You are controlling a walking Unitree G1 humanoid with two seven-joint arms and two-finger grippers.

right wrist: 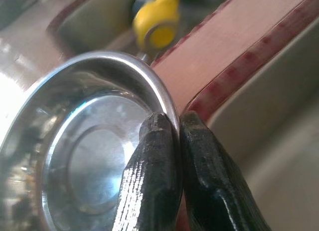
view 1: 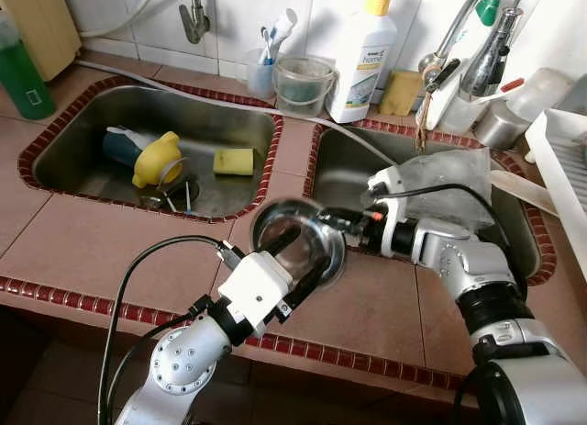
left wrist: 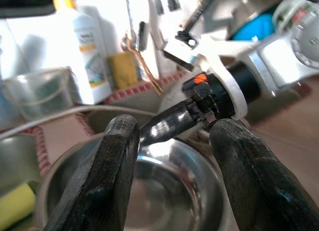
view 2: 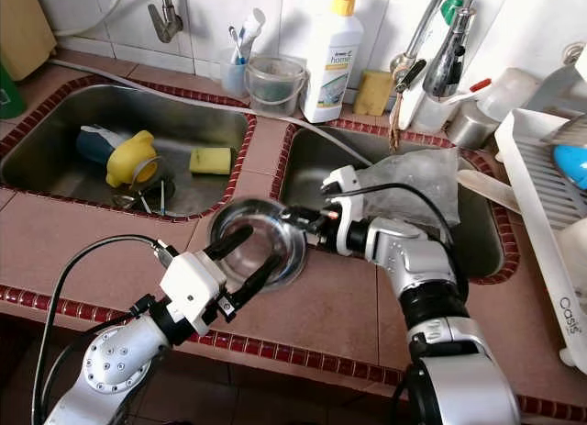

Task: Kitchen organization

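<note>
A shiny steel bowl [view 1: 321,234] sits on the tiled counter strip between the two sinks. My right gripper [view 1: 346,225] reaches in from the right and is shut on the bowl's rim [right wrist: 169,116], one finger inside and one outside. My left gripper [view 1: 298,264] comes from the near side and stands open over the bowl's near half [left wrist: 149,191], its two black fingers [left wrist: 107,171] spread apart. I cannot tell whether the left fingers touch the bowl.
The left sink [view 1: 73,140] holds a blue and yellow item [view 1: 147,154], a yellow sponge [view 1: 233,161] and small utensils. A clear plastic bag [view 1: 449,182] lies in the right sink [view 1: 339,168]. A white detergent bottle [view 1: 362,62] stands at the back, a dish rack [view 1: 559,168] at right.
</note>
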